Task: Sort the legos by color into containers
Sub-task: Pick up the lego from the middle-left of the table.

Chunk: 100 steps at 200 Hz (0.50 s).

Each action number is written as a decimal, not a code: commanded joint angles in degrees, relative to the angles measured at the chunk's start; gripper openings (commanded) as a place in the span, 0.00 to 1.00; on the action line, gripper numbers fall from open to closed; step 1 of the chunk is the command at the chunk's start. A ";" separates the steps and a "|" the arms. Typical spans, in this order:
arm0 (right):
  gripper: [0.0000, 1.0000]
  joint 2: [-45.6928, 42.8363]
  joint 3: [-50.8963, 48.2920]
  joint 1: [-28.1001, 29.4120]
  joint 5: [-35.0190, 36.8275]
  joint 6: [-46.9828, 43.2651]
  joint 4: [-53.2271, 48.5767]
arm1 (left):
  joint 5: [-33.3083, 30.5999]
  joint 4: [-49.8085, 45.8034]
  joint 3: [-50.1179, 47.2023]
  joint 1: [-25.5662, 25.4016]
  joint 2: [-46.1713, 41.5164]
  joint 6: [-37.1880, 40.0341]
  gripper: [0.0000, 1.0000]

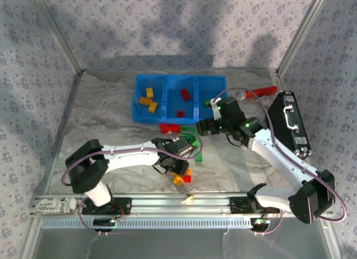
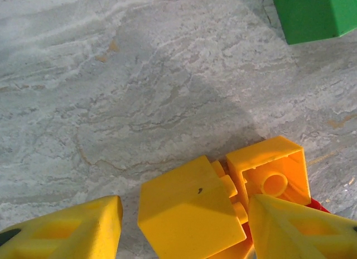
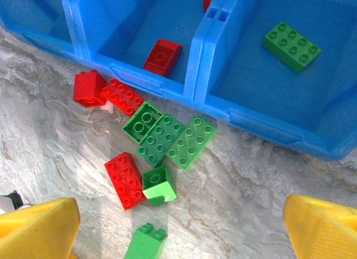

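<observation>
The blue tray (image 1: 139, 111) stands at the back middle, with yellow legos (image 1: 148, 100) in its left compartment. A red lego (image 3: 163, 56) lies in the middle compartment and a green one (image 3: 292, 46) in the right. My left gripper (image 2: 185, 206) is low over the table, open, its yellow fingers (image 2: 72, 231) either side of a yellow lego (image 2: 187, 214), with a gap on the left. A second yellow lego (image 2: 270, 172) lies upside down beside it. My right gripper (image 3: 181, 209) hangs wide open above loose green legos (image 3: 192, 142) and red legos (image 3: 125, 179) in front of the tray.
A black case with a silver handle (image 1: 290, 125) lies at the right, and a red cylinder (image 1: 262, 92) behind it. A metal rail (image 1: 184, 204) runs along the near edge. One more green lego (image 2: 315, 13) lies beyond the left gripper.
</observation>
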 commanded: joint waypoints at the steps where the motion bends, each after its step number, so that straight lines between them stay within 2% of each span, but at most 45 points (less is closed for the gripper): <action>1: 0.96 -1.41 -0.82 -0.36 -0.68 0.77 0.85 | 2.02 0.00 0.80 -0.44 1.66 -1.42 0.62; 50: 0.96 -2.73 -1.69 -0.61 -0.20 1.04 0.88 | 2.17 -0.67 0.66 -0.44 2.52 -2.03 0.59; 100: 0.95 -3.75 -1.69 -0.85 0.37 1.04 0.51 | 0.14 -2.52 0.87 -0.35 3.61 -3.18 0.43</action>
